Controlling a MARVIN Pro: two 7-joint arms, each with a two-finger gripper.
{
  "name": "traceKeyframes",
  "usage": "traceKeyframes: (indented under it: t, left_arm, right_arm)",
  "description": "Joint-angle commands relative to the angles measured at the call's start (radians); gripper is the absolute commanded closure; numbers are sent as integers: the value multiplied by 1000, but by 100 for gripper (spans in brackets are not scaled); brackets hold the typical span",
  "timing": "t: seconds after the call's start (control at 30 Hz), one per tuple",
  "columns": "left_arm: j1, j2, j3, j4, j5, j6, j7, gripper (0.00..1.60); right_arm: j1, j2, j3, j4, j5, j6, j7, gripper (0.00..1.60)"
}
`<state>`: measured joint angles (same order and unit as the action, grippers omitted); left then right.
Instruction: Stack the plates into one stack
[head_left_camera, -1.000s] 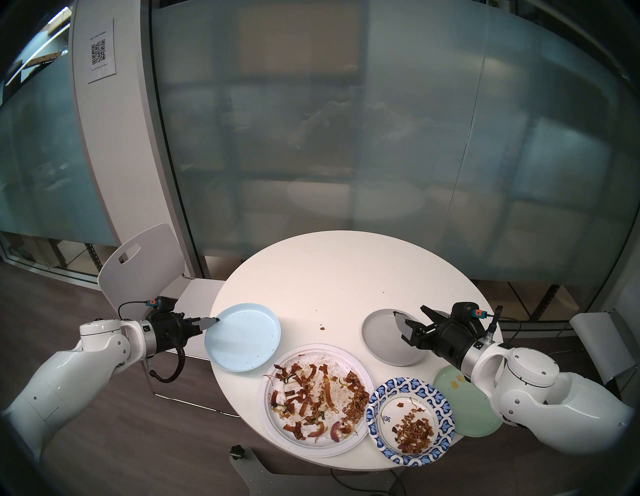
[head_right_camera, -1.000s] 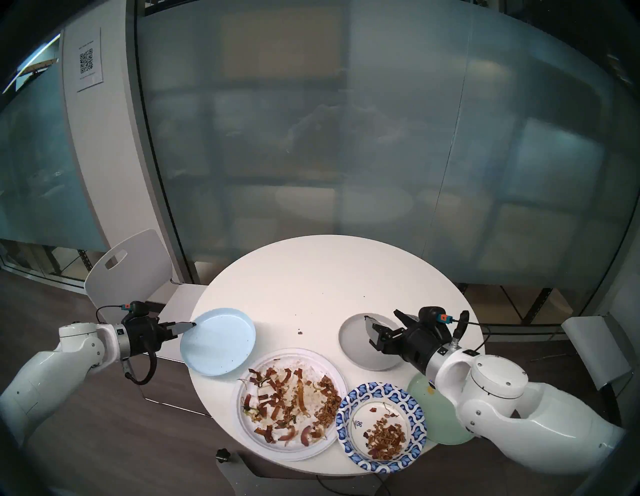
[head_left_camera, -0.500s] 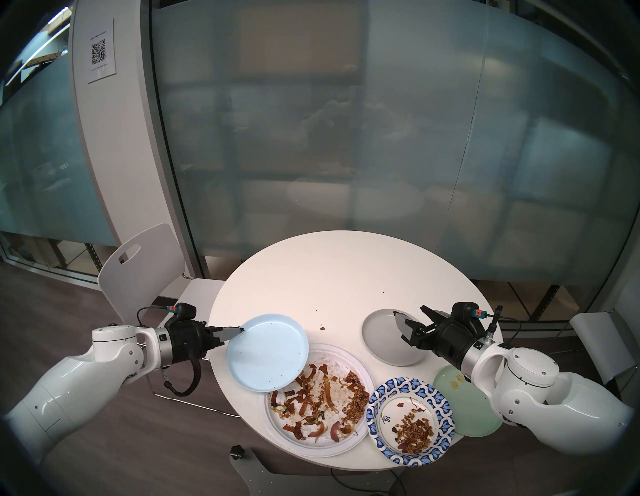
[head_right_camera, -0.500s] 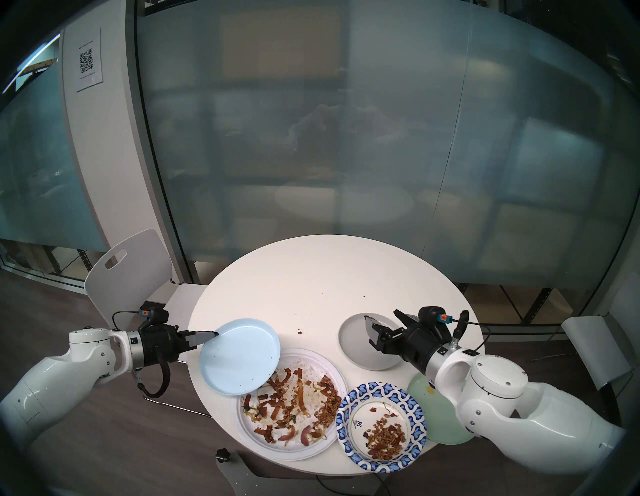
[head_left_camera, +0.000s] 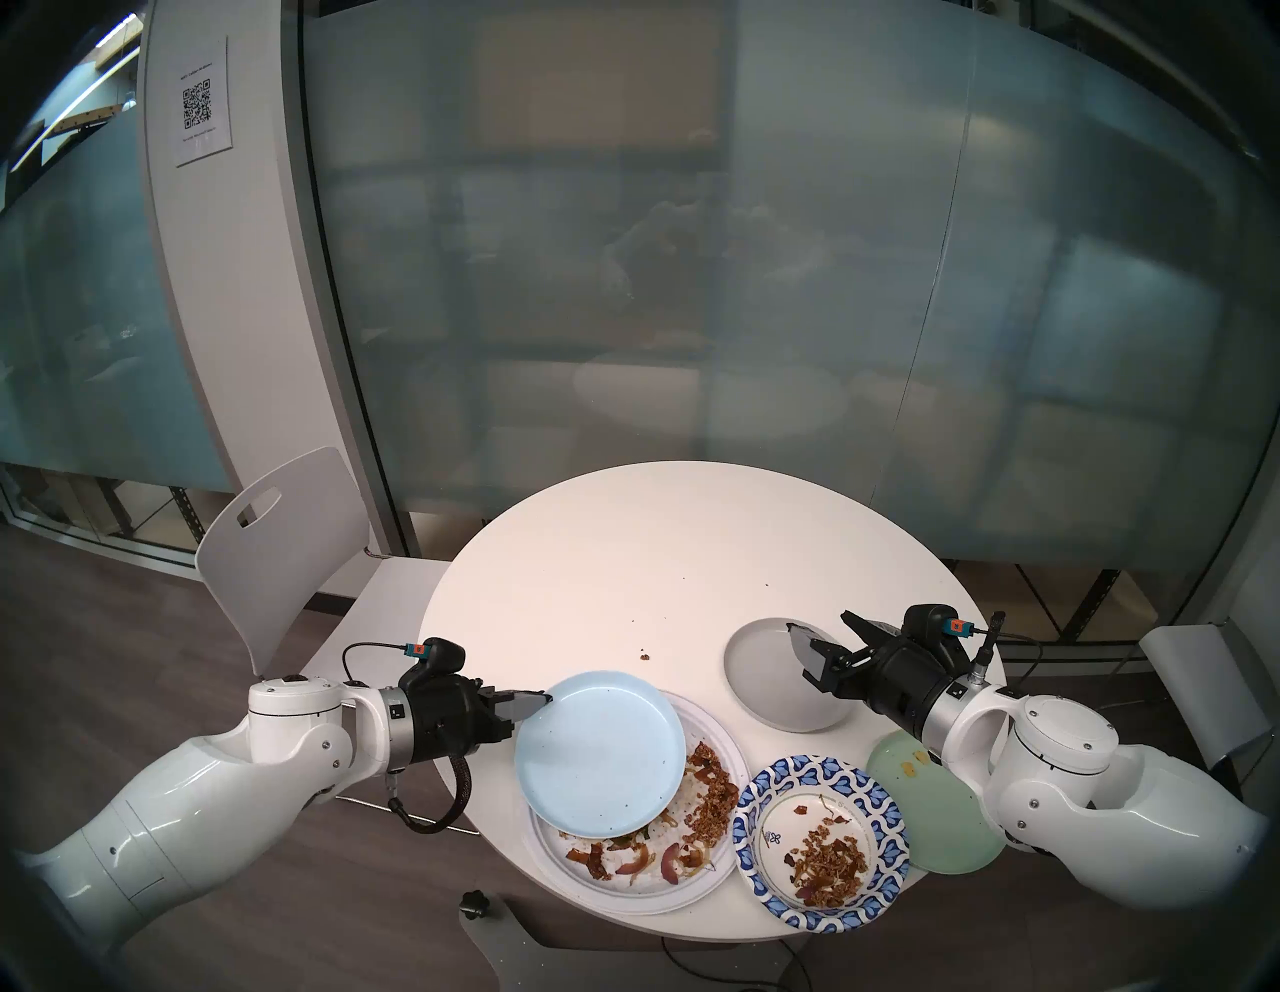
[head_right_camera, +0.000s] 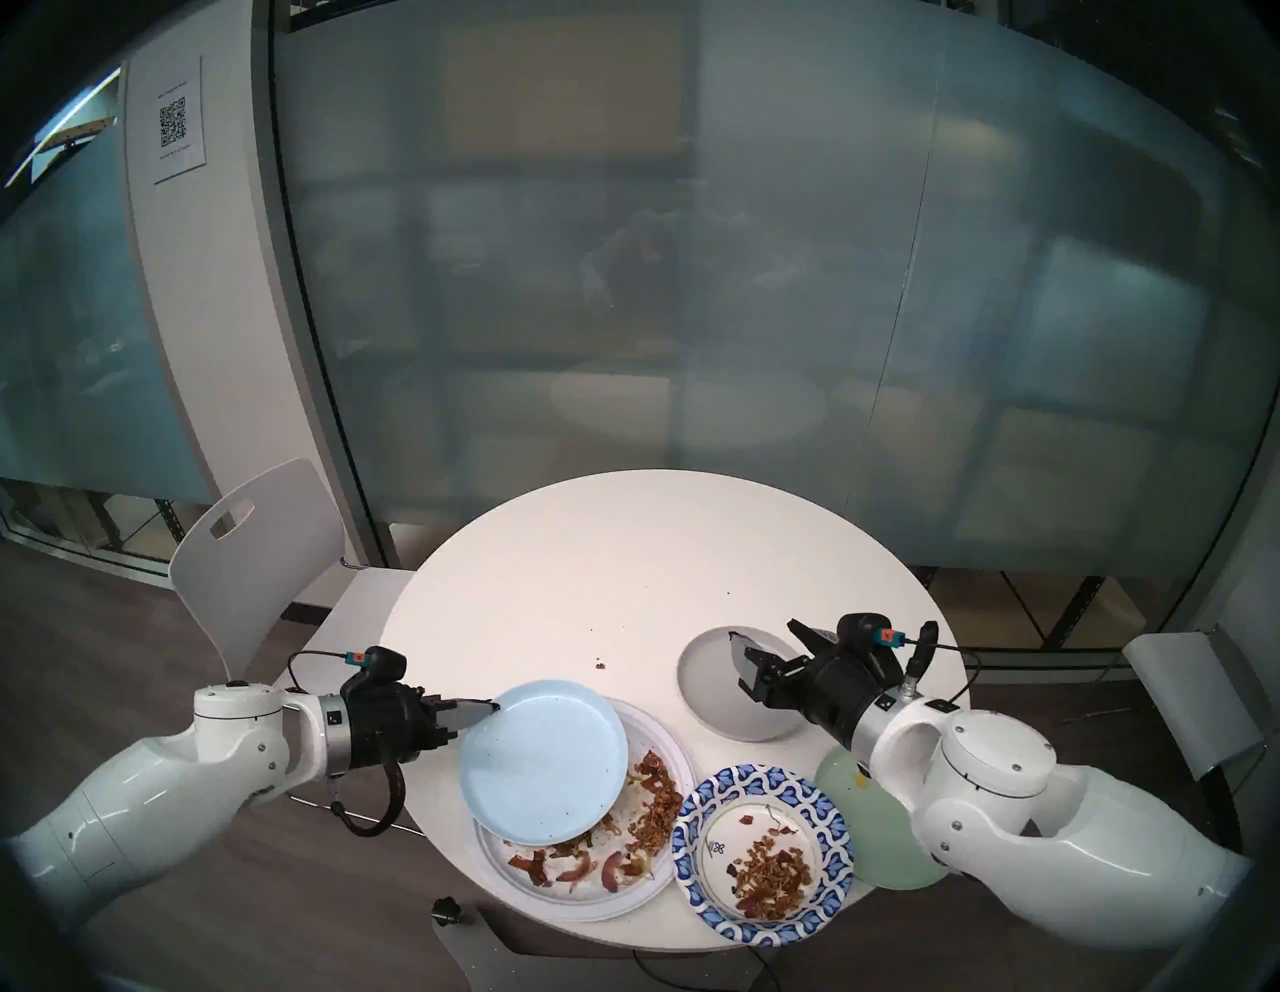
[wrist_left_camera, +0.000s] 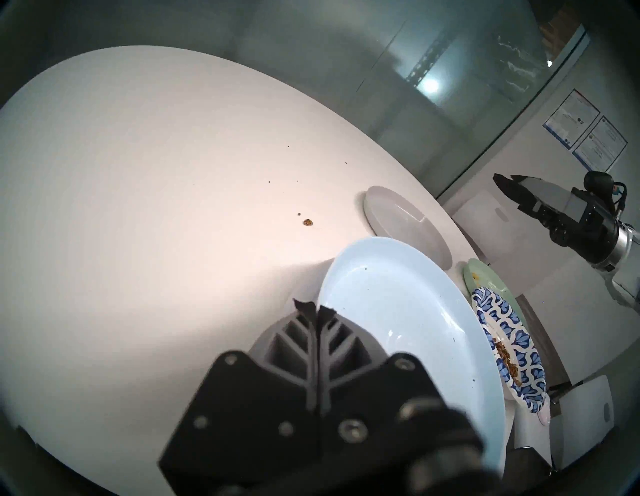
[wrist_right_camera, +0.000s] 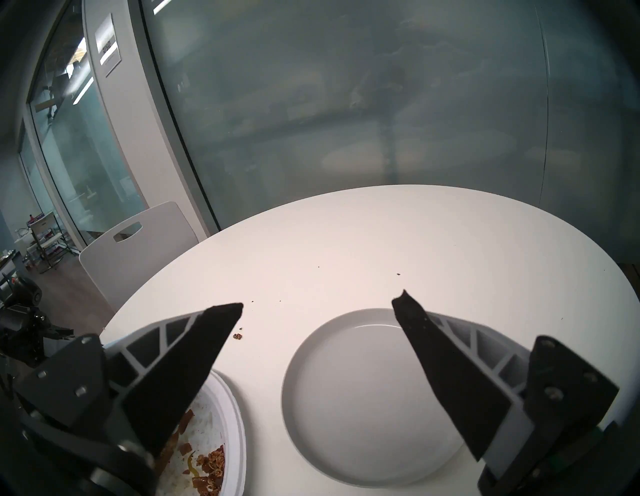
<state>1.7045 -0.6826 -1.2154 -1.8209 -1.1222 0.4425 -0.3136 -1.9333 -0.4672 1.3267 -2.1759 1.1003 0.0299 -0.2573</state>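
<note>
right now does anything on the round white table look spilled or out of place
Yes. A small brown food crumb lies loose on the round white table, apart from every plate, with a few dark specks farther back. The pale-green plate also juts past the table's near right edge, partly under the right arm.

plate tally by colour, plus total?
Pale-blue plate: 1
White paper plate: 1
Blue-patterned paper plate: 1
Grey plate: 1
Pale-green plate: 1
Total: 5
</note>
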Motion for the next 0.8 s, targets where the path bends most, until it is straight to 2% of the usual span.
traceKeyframes:
  t: [0.0, 0.23, 0.47, 0.5, 0.53, 0.63, 0.77]
  left_arm:
    - [-41, -37, 29, -52, 31, 0, 29, 160]
    - [-36, -30, 53, -53, 69, -16, 45, 160]
    - [-18, -6, 48, -78, 111, -54, 57, 160]
    - [-15, -4, 46, -82, 111, -56, 57, 145]
    - [-13, 0, 42, -83, 108, -55, 54, 142]
    - [-6, 13, 34, -91, 103, -55, 45, 111]
    - [4, 28, 27, -103, 104, -54, 36, 100]
  right_arm:
    - [4, 2, 6, -11, 2, 0, 1, 0]
    - [4, 2, 6, -12, 2, 0, 0, 0]
    - [4, 2, 6, -12, 2, 0, 1, 0]
    - [4, 2, 6, -12, 2, 0, 1, 0]
    - [4, 2, 6, -12, 2, 0, 1, 0]
    - [4, 2, 6, -12, 2, 0, 1, 0]
    - [4, 2, 7, -12, 2, 0, 1, 0]
